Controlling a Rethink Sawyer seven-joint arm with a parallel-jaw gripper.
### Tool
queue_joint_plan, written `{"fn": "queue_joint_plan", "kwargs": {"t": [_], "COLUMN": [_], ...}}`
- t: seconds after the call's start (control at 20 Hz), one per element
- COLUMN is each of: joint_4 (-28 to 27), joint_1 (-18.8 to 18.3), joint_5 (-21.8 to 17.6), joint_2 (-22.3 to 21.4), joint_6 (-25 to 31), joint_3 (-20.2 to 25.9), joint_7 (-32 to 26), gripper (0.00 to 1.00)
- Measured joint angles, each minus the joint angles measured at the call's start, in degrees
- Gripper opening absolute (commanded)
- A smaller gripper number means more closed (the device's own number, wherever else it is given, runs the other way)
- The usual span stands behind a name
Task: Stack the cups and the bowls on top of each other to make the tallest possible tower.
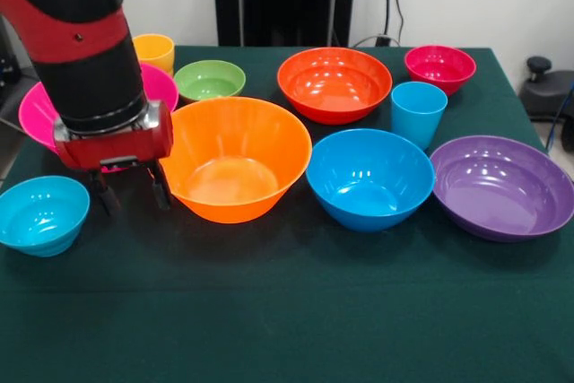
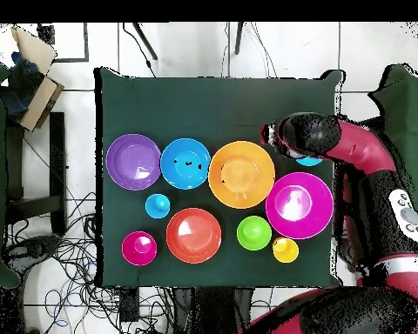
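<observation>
- The fingers (image 1: pixel 132 189) hang spread apart and empty, just above the surface (image 1: pixel 287 311), between the teal bowl (image 1: pixel 40 213) and the orange bowl (image 1: pixel 235 159).
- No tower exists yet; all bowls and both cups stand separately.
- The bowls look light, stiff and glossy, probably slippery; the thin rim seems the best place to pinch.

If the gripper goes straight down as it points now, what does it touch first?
Probably the bare green tablecloth: the gripper hangs open between the small teal plastic bowl and the large orange plastic bowl, though depth is unclear.
</observation>
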Motion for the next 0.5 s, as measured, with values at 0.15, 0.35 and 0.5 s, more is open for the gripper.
{"fn": "queue_joint_plan", "kwargs": {"t": [0.15,0.35,0.5], "joint_4": [-0.08,0.39,2.49], "joint_1": [-0.14,-0.76,-1.73], "joint_5": [-0.15,-0.2,-0.21], "joint_2": [1.92,2.64,1.86], "joint_6": [0.0,-0.39,-1.78], "joint_3": [-0.04,-0.05,-0.06], "joint_7": [0.0,0.0,0.0], "gripper": [1.0,1.0,1.0]}}
